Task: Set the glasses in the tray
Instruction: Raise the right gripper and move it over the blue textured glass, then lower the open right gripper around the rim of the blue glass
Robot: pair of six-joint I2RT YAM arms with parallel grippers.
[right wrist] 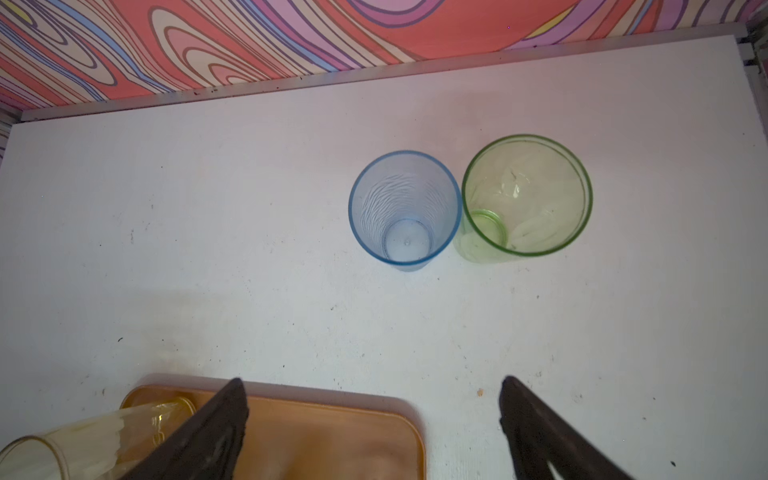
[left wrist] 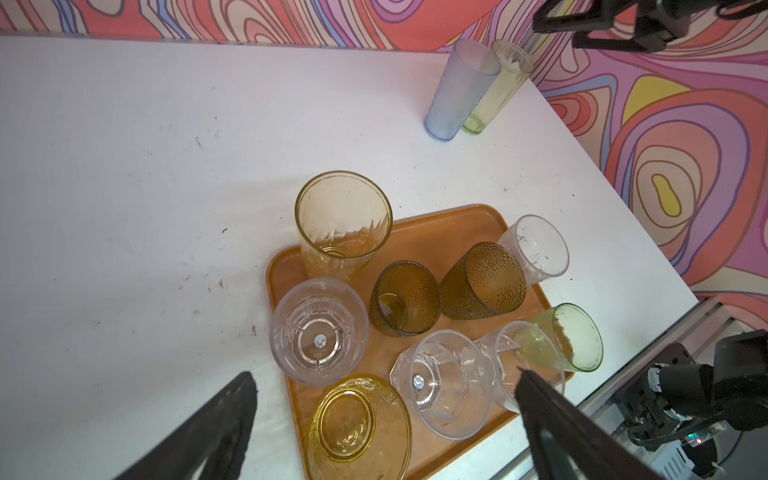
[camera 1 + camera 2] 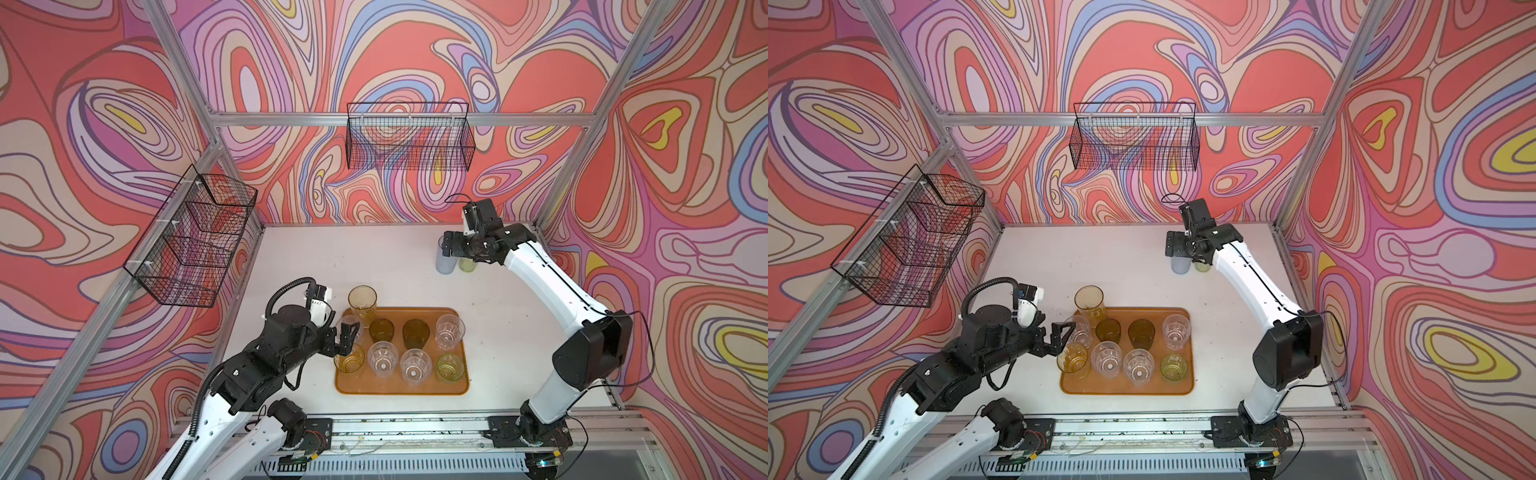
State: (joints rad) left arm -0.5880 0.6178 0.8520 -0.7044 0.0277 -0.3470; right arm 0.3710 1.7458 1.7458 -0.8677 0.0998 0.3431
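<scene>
The blue glass (image 1: 405,208) and green glass (image 1: 525,195) are stood upright on the counter (image 1: 208,249), well past the tray's (image 1: 332,436) far right corner. The right gripper (image 1: 372,386) is held wide open just above them, the left gripper (image 3: 349,338) wide open at the tray's left edge.

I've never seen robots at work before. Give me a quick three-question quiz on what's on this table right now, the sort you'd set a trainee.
1. How many glasses stand on the table outside the tray?
2. Which glass stands right beside the grey-blue glass? A) the tall yellow glass B) the yellow-green glass C) the short green glass
3. True or false: the right fingers are closed on the grey-blue glass.

Key
1. Two: the grey-blue glass and the yellow-green glass.
2. B.
3. False: the right fingers stand open and hold nothing.
</scene>
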